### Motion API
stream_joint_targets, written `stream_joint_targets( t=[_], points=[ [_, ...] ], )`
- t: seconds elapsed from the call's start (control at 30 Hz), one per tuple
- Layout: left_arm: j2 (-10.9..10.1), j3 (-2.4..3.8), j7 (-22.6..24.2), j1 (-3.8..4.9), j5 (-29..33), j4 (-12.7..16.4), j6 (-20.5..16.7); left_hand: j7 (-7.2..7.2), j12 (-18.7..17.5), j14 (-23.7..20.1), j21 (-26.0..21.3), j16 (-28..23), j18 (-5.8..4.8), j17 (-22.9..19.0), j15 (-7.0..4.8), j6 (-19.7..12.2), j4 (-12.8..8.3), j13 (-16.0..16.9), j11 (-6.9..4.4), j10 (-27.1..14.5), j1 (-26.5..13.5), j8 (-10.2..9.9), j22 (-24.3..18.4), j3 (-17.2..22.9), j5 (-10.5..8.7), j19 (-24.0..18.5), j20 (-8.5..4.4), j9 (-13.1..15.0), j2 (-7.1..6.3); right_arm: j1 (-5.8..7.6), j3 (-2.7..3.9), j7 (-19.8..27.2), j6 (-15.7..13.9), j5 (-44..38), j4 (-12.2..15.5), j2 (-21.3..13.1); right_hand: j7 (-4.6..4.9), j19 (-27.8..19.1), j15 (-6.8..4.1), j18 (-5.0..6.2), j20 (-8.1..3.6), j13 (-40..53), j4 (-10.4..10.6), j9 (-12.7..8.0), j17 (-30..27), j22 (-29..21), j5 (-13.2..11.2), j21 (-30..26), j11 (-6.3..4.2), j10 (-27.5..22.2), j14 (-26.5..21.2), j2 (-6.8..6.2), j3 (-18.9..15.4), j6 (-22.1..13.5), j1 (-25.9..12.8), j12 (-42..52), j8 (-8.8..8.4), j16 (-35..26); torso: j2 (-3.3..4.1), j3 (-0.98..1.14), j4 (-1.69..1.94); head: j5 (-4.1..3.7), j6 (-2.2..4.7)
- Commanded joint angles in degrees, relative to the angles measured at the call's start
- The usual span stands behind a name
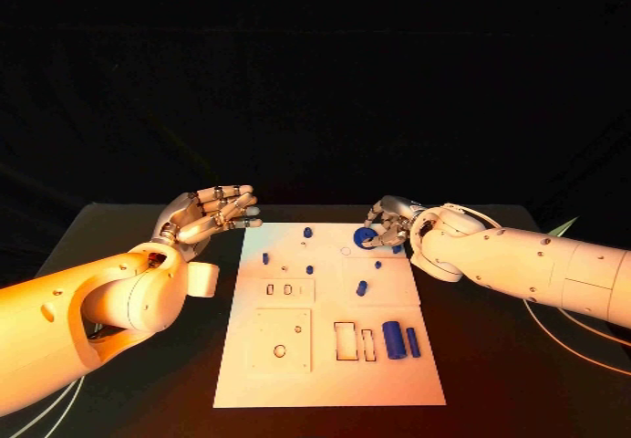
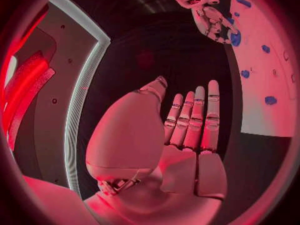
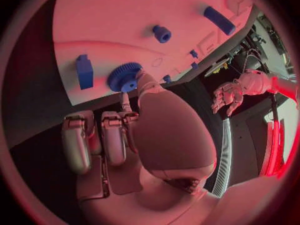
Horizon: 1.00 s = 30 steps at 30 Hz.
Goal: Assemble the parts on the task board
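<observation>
At the task board's [image 1: 329, 383] far edge, right robot hand [image 1: 392, 219] touches the blue gear [image 1: 365, 236].

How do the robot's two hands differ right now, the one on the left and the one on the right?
The left robot hand holds nothing, its fingers apart, beside the task board over the black table. The right robot hand is at the board's far edge, touching a round blue toothed part; whether it grips it is unclear. Both are silver, many-fingered hands on white arms.

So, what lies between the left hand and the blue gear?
In the head view, bare board and one small blue part lie between the left hand and the gear.
</observation>
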Motion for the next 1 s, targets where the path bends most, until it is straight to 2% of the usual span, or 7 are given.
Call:
stream_joint_targets(
  t=[0.03, 0.13, 0.27, 0.43, 0.63, 0.8, 1.0],
  points=[
    [0.1, 0.05, 0.5, 0.07, -0.1, 0.0, 1.1, 1.92, -0.2, -0.1, 0.5, 0.4, 0.59, 0.2, 0.15, 0.0, -0.4, 0.0, -0.02, 0.3, 0.7, 0.1, 0.1, 0.0, -0.38, -0.2, -0.17, 0.0, -0.09, -0.06, -0.01, 0.3, 0.1, -0.2, -0.1, 0.1, -0.05, 6.1, 0.40, -0.81, 0.43, 13.2, -0.1, -0.2, 14.4, 15.1, -0.2, 0.3, 0.38, 4.1, 5.9, 0.66, 1.2, 0.9, 0.4, 0.3, 0.19, 0.3, -0.05, -0.03, 0.01, 0.02, -0.14],
    [0.1, 0.05, 0.5, 0.07, -0.1, -0.1, 1.1, 1.92, -0.2, -0.1, 0.5, 0.4, 0.59, 0.2, 0.15, 0.0, -0.4, 0.0, -0.02, 0.3, 0.7, 0.1, 0.1, 0.0, -0.38, -0.2, -0.17, 0.0, -0.09, -0.10, -0.01, 0.3, 0.4, -0.2, -0.2, 0.1, 0.01, 6.1, 0.43, -0.81, 0.45, 13.2, -0.1, -0.5, 14.4, 15.1, 0.4, 0.3, 0.38, 4.1, 5.9, 0.79, 2.7, 2.0, 0.7, 0.3, 0.08, 0.4, -0.06, -0.03, -0.08, 0.09, -0.18],
    [0.1, 0.05, 0.4, 0.07, -0.1, -0.1, 1.2, 1.92, -0.2, -0.1, 0.5, 0.4, 0.59, 0.2, 0.15, 0.0, -0.4, 0.0, -0.02, 0.3, 0.7, 0.1, 0.1, 0.0, -0.38, -0.2, -0.17, 0.0, -0.09, -0.13, -0.01, 0.2, 0.7, -0.2, -0.2, 0.0, -0.12, 6.1, 0.34, -0.81, 0.41, 13.3, 0.0, -1.3, 14.5, 15.1, 3.6, 0.3, 0.26, 4.1, 6.0, -0.12, 5.8, 3.5, 0.5, 0.3, -0.64, 0.4, -0.03, -0.01, -0.09, 0.14, -0.23],
    [0.1, 0.05, 0.2, 0.07, -0.1, -0.3, 1.5, 1.93, -0.3, -0.2, 0.7, 0.3, 0.59, 0.4, 0.13, 0.1, -0.6, 0.0, -0.03, 0.3, 1.1, 0.1, 0.2, 0.3, -0.34, -0.3, -0.21, 0.0, 0.33, -0.19, -0.01, 0.3, 1.1, -0.2, -0.3, 0.0, -0.30, 6.1, 0.19, -0.81, 0.29, 13.2, -0.2, -1.9, 14.4, 15.1, 5.9, 0.3, 0.09, 4.1, 5.9, -0.90, 9.1, 4.9, -0.1, 0.3, -1.32, 0.3, -0.09, -0.06, -0.03, -0.06, -0.29],
    [0.1, 0.05, 0.1, 0.07, -0.1, -0.4, 1.6, 1.92, -0.3, -0.2, 0.7, 0.3, 0.59, 0.4, 0.13, 0.0, -0.7, 0.0, -0.03, 0.3, 1.2, 0.1, 0.2, 0.3, -0.35, -0.3, -0.21, 0.0, 0.37, -0.26, -0.02, 0.3, 0.9, -0.6, -0.4, 0.1, -0.44, 6.1, 0.07, -0.81, 0.18, 13.3, -0.4, -2.1, 14.4, 15.1, 6.6, 0.3, -0.05, 4.1, 5.9, -1.22, 11.4, 5.6, -0.4, 0.3, -1.63, 0.3, -0.06, -0.02, -0.04, -0.10, -0.28],
    [0.1, 0.05, 0.0, 0.07, -0.1, -0.4, 1.7, 1.93, -0.3, -0.2, 0.7, 0.3, 0.58, 0.4, 0.13, 0.0, -0.7, 0.0, -0.03, 0.3, 1.2, 0.1, 0.2, 0.3, -0.36, -0.3, -0.21, 0.0, 0.37, -0.29, -0.05, 1.1, -2.5, -2.6, 0.0, 0.4, -0.74, 6.1, -0.16, -0.81, -0.03, 13.4, -1.2, -2.2, 14.5, 15.1, 8.6, 0.3, -0.33, 4.3, 6.0, -2.25, 14.9, 6.7, -1.1, 0.5, -1.84, 0.4, -0.07, 0.02, -0.24, 0.02, -0.04],
    [0.2, 0.05, 0.0, 0.07, -0.1, -0.7, 1.7, 1.93, -0.3, -0.2, 0.7, 0.3, 0.58, 0.4, 0.13, 0.0, -0.7, 0.0, -0.03, 0.3, 1.2, 0.1, 0.2, 0.3, -0.36, -0.3, -0.21, 0.0, 0.37, -0.26, -0.01, 1.3, -6.8, -5.9, 1.2, 0.3, -0.96, 6.1, -0.34, -0.81, -0.19, 13.8, -1.7, -2.1, 14.6, 15.1, 9.4, 0.3, -0.54, 4.7, 6.0, -3.15, 16.7, 7.6, -2.0, 0.9, -1.71, 0.4, -0.17, 0.03, -0.44, 0.21, 0.00]
  ],
)
